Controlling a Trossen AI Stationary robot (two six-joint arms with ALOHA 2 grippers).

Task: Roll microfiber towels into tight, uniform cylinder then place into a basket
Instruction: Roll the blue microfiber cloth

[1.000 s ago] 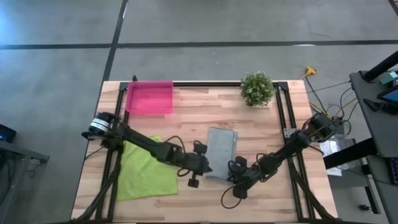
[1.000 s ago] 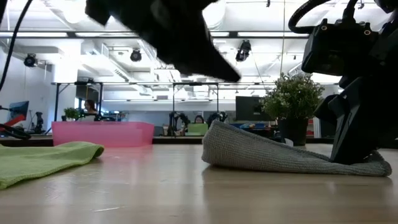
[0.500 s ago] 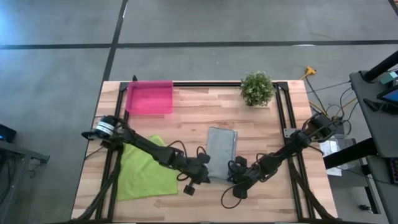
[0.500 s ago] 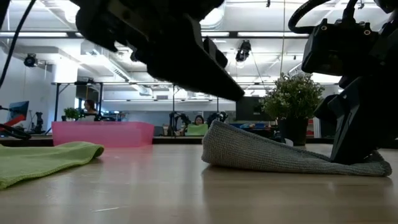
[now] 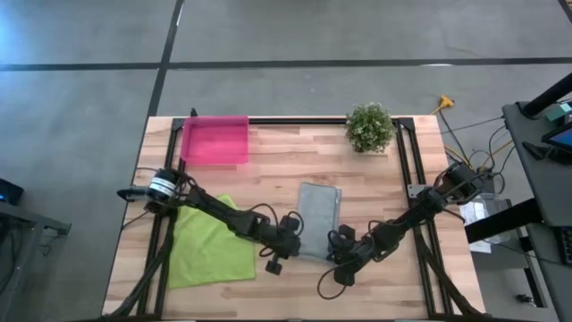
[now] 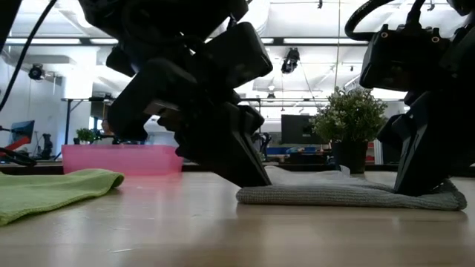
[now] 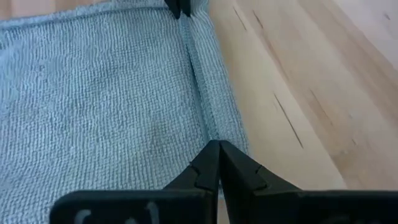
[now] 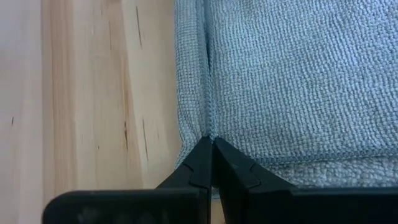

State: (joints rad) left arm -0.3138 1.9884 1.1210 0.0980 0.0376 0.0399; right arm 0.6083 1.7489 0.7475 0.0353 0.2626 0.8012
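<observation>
The grey towel (image 5: 318, 217) lies folded into a narrow strip near the table's middle, flat on the wood in the low view (image 6: 349, 194). My left gripper (image 5: 293, 241) is shut, its tips down on the strip's near left corner. My right gripper (image 5: 337, 243) is shut on the table at the strip's near right corner. The lime green towel (image 5: 211, 246) lies spread at the near left, under my left arm. The pink basket (image 5: 214, 139) stands at the far left. My left gripper presses its shut fingertips (image 7: 216, 149) down on the grey towel beside the hem of its near left corner (image 7: 208, 127). It slants down from the table's left. The cloth lies flat on the wood under the tips (image 6: 256, 180). My right gripper rests its shut fingertips (image 8: 209, 144) on the grey towel at the fold line near its near right corner (image 8: 206, 121). It slants down from the near right. The towel end lies flat on the table beneath it (image 6: 438, 199).
A small potted plant (image 5: 369, 126) stands at the far right, beyond the grey towel. Bare wood lies between the basket and the plant and along the near edge (image 5: 295, 295). Black frame rails (image 5: 407, 170) run along the table's sides.
My left gripper has come down, staying shut, onto the grey towel's near left corner. That end of the towel stood up in a hump and now lies pressed flat. The right end under my right gripper stayed where it was.
</observation>
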